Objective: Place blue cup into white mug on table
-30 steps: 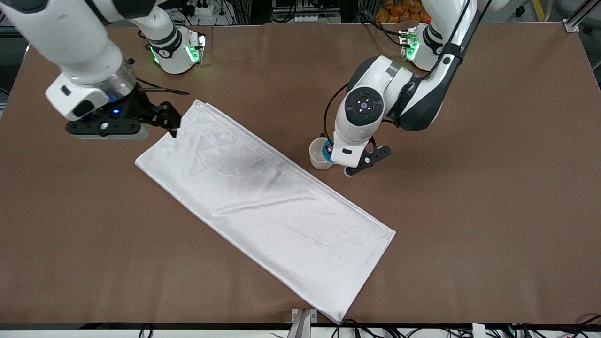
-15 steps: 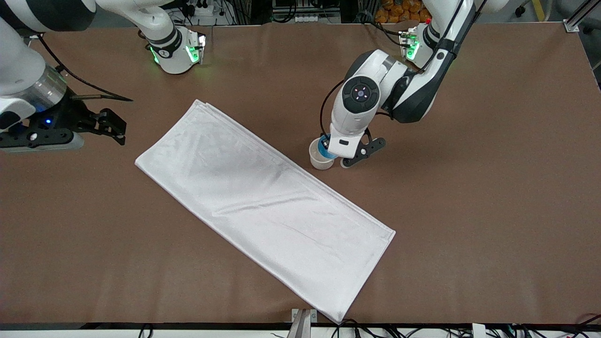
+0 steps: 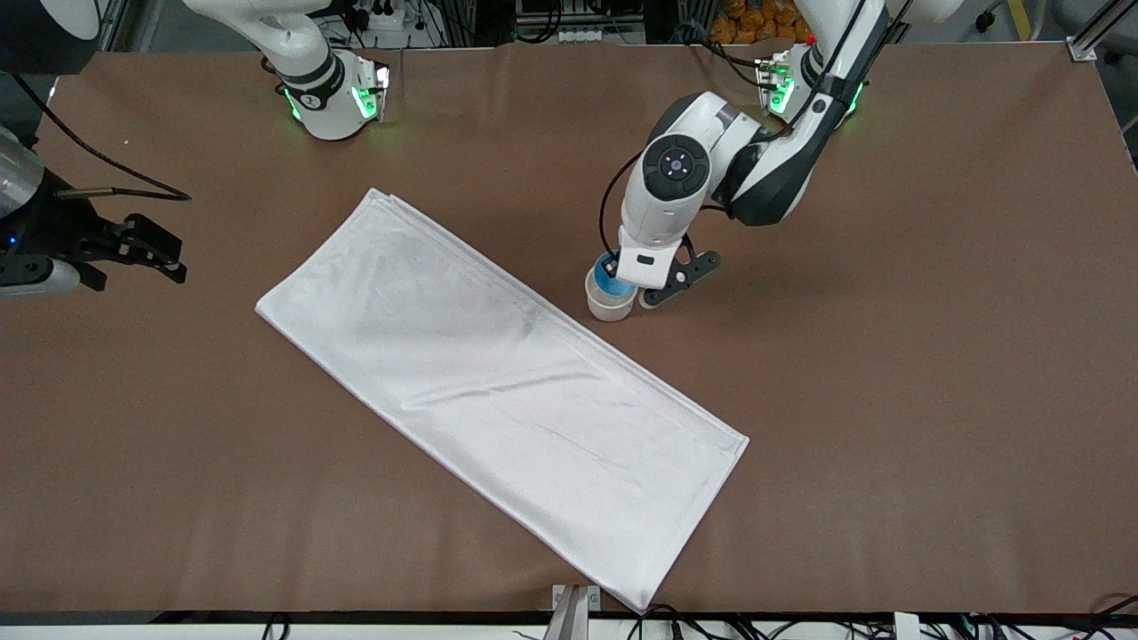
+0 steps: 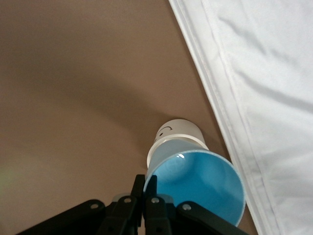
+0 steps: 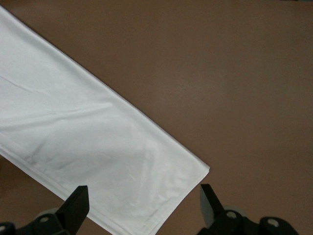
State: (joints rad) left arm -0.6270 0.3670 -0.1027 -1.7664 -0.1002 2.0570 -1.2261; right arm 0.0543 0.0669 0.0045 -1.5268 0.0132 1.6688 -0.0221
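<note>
Since the frame a second ago the right arm has pulled away from the corner of the white folded cloth [image 3: 498, 391] toward its own end of the table [image 3: 889, 400], while the left arm has carried the blue cup [image 3: 610, 277] sideways until it sits over the mug's mouth. Nearest the front camera lies the cloth, spread flat in a long diagonal strip, one corner almost at the table's near edge. Just beside the cloth's long edge, farther from that camera, stands the white mug [image 3: 609, 304], upright on the brown top. The blue cup is directly above it, overlapping its rim in the front view; in the left wrist view the cup [image 4: 200, 183] is tilted with its open mouth toward the camera and the mug [image 4: 175, 137] showing past its base, so whether the cup's bottom has entered the mug cannot be told. The left gripper [image 3: 642, 283] is closed on the cup's rim, its fingers [image 4: 145, 193] pinching the wall at one side. The right gripper [image 3: 133, 253] hangs over bare table at the right arm's end, clear of the cloth, with its fingers [image 5: 76, 203] spread wide and nothing between them; the right wrist view looks down on a cloth corner [image 5: 98, 156].
</note>
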